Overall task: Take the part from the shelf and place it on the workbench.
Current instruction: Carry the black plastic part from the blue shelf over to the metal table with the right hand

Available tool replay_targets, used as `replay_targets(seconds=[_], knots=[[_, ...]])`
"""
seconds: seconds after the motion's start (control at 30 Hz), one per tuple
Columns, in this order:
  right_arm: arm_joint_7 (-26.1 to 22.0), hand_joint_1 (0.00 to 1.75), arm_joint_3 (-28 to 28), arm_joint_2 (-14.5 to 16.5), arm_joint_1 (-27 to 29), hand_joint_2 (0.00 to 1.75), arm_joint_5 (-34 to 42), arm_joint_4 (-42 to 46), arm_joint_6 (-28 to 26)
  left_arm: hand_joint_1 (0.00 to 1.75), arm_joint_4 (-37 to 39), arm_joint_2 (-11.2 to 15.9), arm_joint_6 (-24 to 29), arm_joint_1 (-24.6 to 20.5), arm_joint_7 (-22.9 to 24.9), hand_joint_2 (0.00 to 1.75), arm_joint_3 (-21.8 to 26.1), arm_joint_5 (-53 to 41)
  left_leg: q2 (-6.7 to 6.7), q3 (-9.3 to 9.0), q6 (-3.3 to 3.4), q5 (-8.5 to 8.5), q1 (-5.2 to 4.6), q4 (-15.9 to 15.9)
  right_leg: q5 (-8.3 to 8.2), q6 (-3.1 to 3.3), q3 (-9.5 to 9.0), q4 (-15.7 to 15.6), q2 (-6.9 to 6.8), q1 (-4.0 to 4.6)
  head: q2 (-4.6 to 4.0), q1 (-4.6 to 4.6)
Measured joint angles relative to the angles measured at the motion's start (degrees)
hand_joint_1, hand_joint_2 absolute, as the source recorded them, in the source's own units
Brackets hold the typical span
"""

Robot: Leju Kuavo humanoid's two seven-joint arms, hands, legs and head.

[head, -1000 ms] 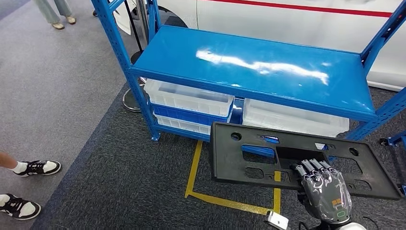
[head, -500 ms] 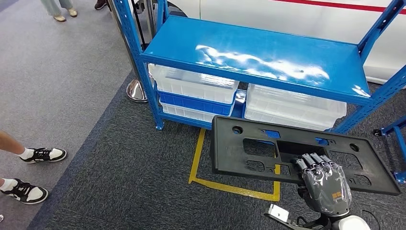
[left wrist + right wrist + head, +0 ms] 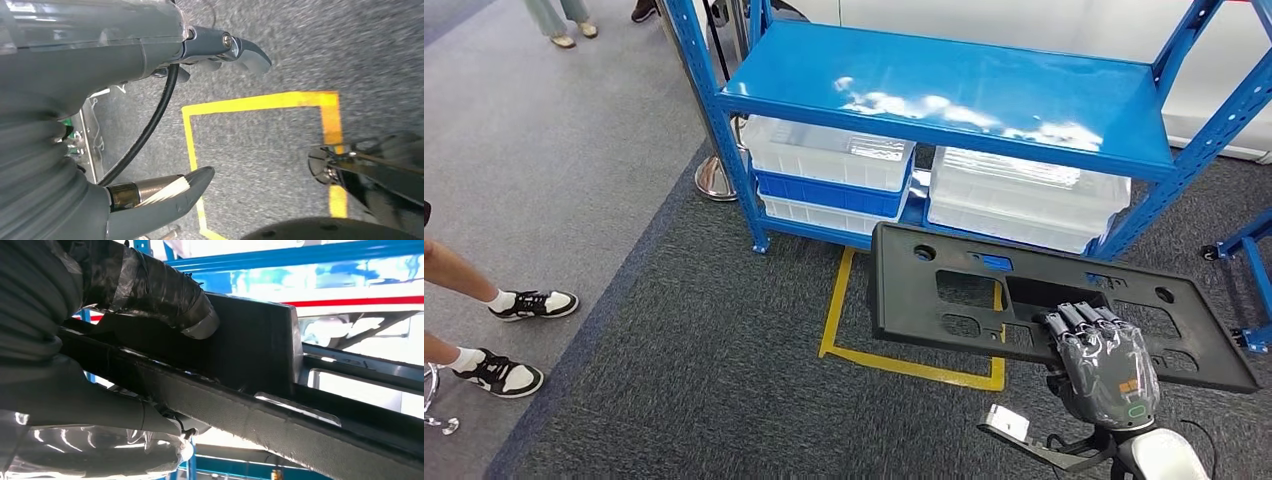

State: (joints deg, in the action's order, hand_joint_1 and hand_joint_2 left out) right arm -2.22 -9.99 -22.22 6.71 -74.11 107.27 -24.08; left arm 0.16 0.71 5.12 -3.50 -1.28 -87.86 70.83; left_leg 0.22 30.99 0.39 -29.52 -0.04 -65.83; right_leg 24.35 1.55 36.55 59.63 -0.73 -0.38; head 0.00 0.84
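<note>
Fingers (image 3: 1084, 322) over part's (image 3: 944, 290) near edge

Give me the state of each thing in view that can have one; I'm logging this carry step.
black part: off the shelf, held level above the floor
right robot hand: grips the part's near edge
left robot hand: holds nothing, fingers apart
blue shelf: top deck bare
white bins: sitting on the lower level

The robot's right hand (image 3: 1102, 372) is dark grey under a glossy clear wrap with small orange and green marks, while its left hand (image 3: 100, 125) shows a grey ribbed cover, a black cable and grey-tipped fingers (image 3: 250, 52).
</note>
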Motion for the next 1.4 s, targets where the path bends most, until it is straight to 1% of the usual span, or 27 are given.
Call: replay_targets(seconds=[0.07,0.1,0.17,0.2,0.23,0.3,0.33,0.37,0.4,0.43,0.47,0.5,0.57,0.6,0.67,0.73,0.83,0.87,0.9,0.93,0.97,1.03,1.1,1.2,1.23,1.33,1.4], knots=[[0.02,1.75,-0.01,0.01,-0.17,1.75,0.13,-0.01,0.03,0.00,0.02,0.21,0.01,-0.13,-0.11,1.75,0.00,0.02,-0.01,-4.88,0.63,-1.11,-0.28,7.58,-1.15,-0.49,0.60,-0.07,-0.10,0.02,0.00,0.03],[0.02,1.75,-0.01,0.01,-0.29,1.75,0.27,-0.02,0.05,0.00,0.03,0.29,0.01,-0.17,-0.16,1.75,0.00,0.05,-0.01,-5.73,0.82,-1.56,-0.47,9.46,-1.79,-0.86,0.68,-0.31,-0.17,-0.09,0.00,0.01],[0.02,1.75,-0.02,0.01,-0.47,1.75,0.55,-0.06,0.08,0.00,0.03,0.28,-0.04,-0.21,-0.21,1.75,0.00,0.14,0.15,-5.24,1.31,-0.25,-0.51,10.54,-2.78,-1.62,0.83,-0.93,-0.15,-0.31,0.00,-0.01],[0.02,1.75,-0.02,0.01,-0.51,1.75,0.65,-0.10,0.09,0.00,0.03,0.27,-0.08,-0.23,-0.22,1.75,0.00,0.19,0.28,-4.78,1.72,0.66,-0.41,11.06,-2.05,-1.93,1.20,-0.65,0.01,-0.31,0.00,-0.01],[0.02,1.75,-0.01,-0.01,-0.55,1.75,0.69,-0.15,0.09,0.00,0.03,0.26,-0.11,-0.25,-0.21,1.75,0.00,0.22,0.42,-4.12,2.12,1.69,-0.24,11.52,-0.04,-2.17,1.76,0.69,0.23,-0.28,0.00,0.03],[0.03,1.75,0.00,-0.01,-0.62,1.75,0.71,-0.32,0.10,0.00,0.03,0.26,-0.14,-0.23,-0.21,1.75,0.00,0.30,0.55,-2.39,2.59,3.38,-0.14,11.75,6.00,-2.48,3.17,6.32,0.53,-0.37,0.00,0.09],[0.03,1.75,0.00,-0.01,-0.63,1.75,0.72,-0.43,0.10,0.00,0.03,0.26,-0.14,-0.20,-0.21,1.75,0.00,0.33,0.58,-1.31,2.60,4.13,-0.15,11.58,8.27,-2.65,3.72,9.95,0.58,-0.45,0.00,0.10],[0.04,1.75,0.00,-0.01,-0.63,1.75,0.72,-0.56,0.10,0.00,0.03,0.26,-0.14,-0.18,-0.21,1.75,0.00,0.36,0.59,-0.10,2.53,4.83,-0.15,11.27,8.92,-2.81,3.82,12.87,0.58,-0.52,0.00,0.11],[0.04,1.75,0.00,-0.01,-0.63,1.75,0.73,-0.67,0.10,0.00,0.03,0.26,-0.14,-0.17,-0.21,1.75,0.00,0.36,0.59,1.19,2.40,5.49,-0.11,10.85,8.25,-2.98,3.27,14.50,0.57,-0.60,0.00,0.10],[0.04,1.75,0.00,-0.01,-0.64,1.75,0.73,-0.75,0.10,0.00,0.03,0.25,-0.14,-0.17,-0.21,1.75,0.00,0.36,0.59,2.50,2.22,6.05,-0.03,10.30,6.62,-3.13,1.88,14.30,0.57,-0.70,0.00,0.10],[0.04,1.75,0.00,-0.01,-0.66,1.75,0.73,-0.81,0.10,0.00,0.03,0.24,-0.14,-0.17,-0.21,1.75,0.00,0.36,0.58,3.77,1.97,6.53,0.06,9.64,4.94,-3.29,-0.48,12.15,0.56,-0.85,0.00,0.10],[0.03,1.75,0.00,-0.01,-0.74,1.75,0.73,-0.83,0.10,0.00,0.03,0.25,-0.15,-0.17,-0.21,1.75,0.00,0.36,0.54,4.87,1.67,6.90,0.09,8.92,4.67,-3.44,-3.38,8.45,0.57,-0.98,0.00,0.10],[0.02,1.75,0.00,-0.01,-0.87,1.75,0.73,-0.83,0.11,0.00,0.03,0.26,-0.16,-0.13,-0.23,1.75,0.00,0.36,0.47,6.31,1.01,7.54,0.00,7.66,6.54,-3.11,-8.24,1.14,0.71,-0.84,0.00,0.08],[0.02,1.75,0.00,-0.01,-0.94,1.75,0.73,-0.84,0.11,0.00,0.03,0.28,-0.16,-0.10,-0.24,1.75,0.00,0.37,0.44,6.61,0.69,7.93,-0.08,7.34,7.68,-2.78,-9.22,-0.77,0.77,-0.66,0.00,0.08],[0.01,1.75,-0.01,0.01,-1.01,1.75,0.73,-0.90,0.13,0.00,0.03,0.28,-0.15,-0.03,-0.30,1.75,0.00,0.40,0.40,6.96,0.07,8.63,-0.06,7.25,7.54,-1.86,-8.87,-1.19,0.71,-0.52,0.00,0.13],[0.06,1.75,-0.02,0.03,-1.09,1.75,0.80,-0.92,0.17,0.00,0.03,0.27,-0.12,0.06,-0.84,1.75,0.00,0.44,0.34,7.92,-0.61,6.41,0.14,5.62,6.64,-0.84,-7.84,-1.21,0.57,-0.64,0.00,0.15],[0.17,1.75,-0.02,0.03,-1.08,1.75,1.00,-0.92,0.42,0.00,0.03,0.25,-0.08,0.12,-1.74,1.75,0.00,0.34,0.30,10.52,-1.35,-1.27,0.28,-3.46,5.03,-0.11,-5.95,-1.16,0.65,-0.63,0.00,0.13],[0.18,1.75,-0.02,0.03,-1.04,1.75,1.02,-0.92,0.55,0.00,0.03,0.25,-0.08,0.12,-1.82,1.75,0.00,0.30,0.30,11.13,-1.40,-2.39,0.28,-6.75,4.52,-0.10,-5.27,-1.09,0.78,-0.55,0.00,0.13],[0.18,1.75,-0.02,0.03,-1.00,1.75,1.03,-0.92,0.66,0.00,0.03,0.26,-0.07,0.13,-1.85,1.75,0.00,0.25,0.29,11.16,-1.32,-2.43,0.27,-8.80,4.05,-0.11,-4.65,-1.03,0.95,-0.45,0.00,0.13],[0.19,1.75,-0.02,0.03,-0.96,1.75,1.04,-0.92,0.73,0.00,0.03,0.26,-0.06,0.15,-1.87,1.75,0.00,0.19,0.24,10.16,-1.10,-1.47,0.24,-8.73,3.61,-0.15,-4.10,-0.98,1.17,-0.34,0.00,0.13],[0.19,1.75,-0.02,0.03,-0.94,1.75,1.06,-0.92,0.77,0.00,0.03,0.26,-0.05,0.17,-1.89,1.75,0.00,0.13,0.03,7.98,-0.69,-0.03,0.15,-6.29,3.22,-0.19,-3.68,-0.96,1.44,-0.19,0.00,0.12],[0.19,1.75,-0.02,0.03,-0.96,1.75,1.12,-0.92,0.78,0.00,0.06,0.39,0.02,0.21,-1.91,1.75,0.00,0.06,-1.18,1.99,0.67,1.59,-0.07,2.29,2.63,-0.36,-3.17,-0.96,1.89,-0.01,0.00,0.15],[0.19,1.75,-0.02,0.04,-1.01,1.75,1.17,-0.92,0.79,0.00,0.10,0.53,0.09,0.23,-1.97,1.75,0.00,0.04,-2.14,-1.75,1.63,1.43,-0.30,8.17,2.10,-0.85,-2.90,-1.09,2.25,-0.23,0.00,0.14],[0.19,1.75,-0.01,0.08,-0.96,1.75,1.19,-0.90,0.79,0.00,0.12,0.55,0.11,0.18,-2.04,1.75,0.00,0.05,-1.39,-2.65,2.05,1.98,-0.34,10.58,1.57,-1.95,-2.74,-1.53,2.80,-0.39,0.00,0.13],[0.19,1.75,-0.01,0.08,-0.98,1.75,1.19,-0.89,0.78,0.00,0.12,0.56,0.12,0.16,-2.05,1.75,0.00,0.05,-0.92,-2.86,2.25,2.48,-0.19,11.39,2.33,-2.21,-2.23,-0.64,2.61,-0.30,0.00,0.15],[0.22,1.75,0.00,0.05,-1.03,1.75,1.26,-0.91,0.88,0.00,0.12,0.54,0.13,0.20,-2.12,1.75,0.00,0.06,0.45,-2.78,2.57,3.26,0.09,12.28,7.34,-2.77,1.75,7.83,1.52,-0.41,0.00,0.23],[0.29,1.75,0.00,0.06,-0.81,1.75,1.51,-0.96,1.06,0.00,0.12,0.51,0.19,0.21,-2.25,1.75,0.00,0.11,1.29,-2.30,2.44,3.09,0.07,11.64,8.89,-3.18,4.06,13.14,1.25,-0.69,0.00,0.24]])
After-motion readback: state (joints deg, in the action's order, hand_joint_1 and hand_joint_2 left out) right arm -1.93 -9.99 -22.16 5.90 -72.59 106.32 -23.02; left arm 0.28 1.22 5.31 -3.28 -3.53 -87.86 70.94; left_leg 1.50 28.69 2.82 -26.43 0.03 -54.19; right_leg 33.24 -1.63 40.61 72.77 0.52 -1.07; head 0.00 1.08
